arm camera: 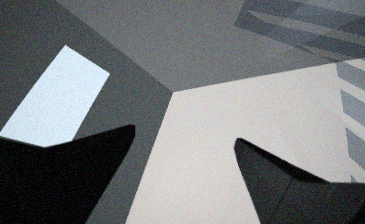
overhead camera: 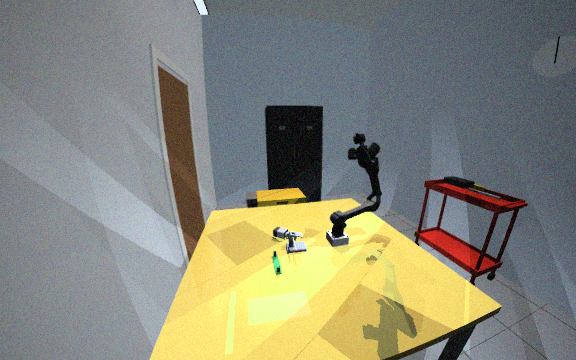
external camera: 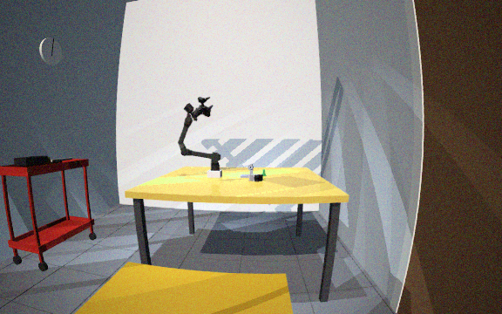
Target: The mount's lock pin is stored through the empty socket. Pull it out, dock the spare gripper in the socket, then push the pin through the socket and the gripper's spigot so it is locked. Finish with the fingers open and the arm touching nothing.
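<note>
We see our hand (overhead camera: 356, 146) (external camera: 207, 105) (arm camera: 185, 136) high above the yellow counter (overhead camera: 248, 280) (external camera: 234, 194), fingers well apart, pointing upward toward the ceiling and wall. Behind the hand, beyond the counter's edge, stands a red cart (overhead camera: 493, 202) (external camera: 29, 169) with dark tools on its top. A yellow-topped unit (overhead camera: 280, 195) (external camera: 190, 290) stands off one end of the counter, and a tall black cabinet (overhead camera: 294, 150) is farther off on that side.

Below the hand, the arm's pale base (overhead camera: 338, 239) (external camera: 214, 174) sits on the counter. Farther out from the hand, past that base, is the grey-and-white assembly (overhead camera: 296, 247) (external camera: 251, 175), which we take for the mount. It stands upright on a flat foot; its upper part runs lengthwise across the counter, with the darker end pointing away from the arm. Near it, on the side away from the base, is a narrow green piece (overhead camera: 276, 263) (external camera: 264, 173) with dark ends, its long axis roughly crosswise to that upper part. The lock pin and socket are too small for us to tell apart.
</note>
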Action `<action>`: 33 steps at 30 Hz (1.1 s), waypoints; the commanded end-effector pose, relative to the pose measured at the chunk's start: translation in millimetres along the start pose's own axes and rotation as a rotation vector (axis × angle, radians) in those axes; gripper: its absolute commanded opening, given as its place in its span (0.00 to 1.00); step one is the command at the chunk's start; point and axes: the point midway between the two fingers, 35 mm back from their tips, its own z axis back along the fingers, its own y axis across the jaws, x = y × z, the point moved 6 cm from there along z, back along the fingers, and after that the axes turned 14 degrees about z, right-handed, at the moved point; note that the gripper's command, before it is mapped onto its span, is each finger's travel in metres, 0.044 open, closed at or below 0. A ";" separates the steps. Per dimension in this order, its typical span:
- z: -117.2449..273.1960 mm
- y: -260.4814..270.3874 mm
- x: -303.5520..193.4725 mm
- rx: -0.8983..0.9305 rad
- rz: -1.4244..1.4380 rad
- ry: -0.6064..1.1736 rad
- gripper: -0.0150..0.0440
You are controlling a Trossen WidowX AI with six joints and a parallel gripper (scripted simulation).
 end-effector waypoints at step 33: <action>-137.5 -193.2 180.8 -1.174 1.211 0.330 0.76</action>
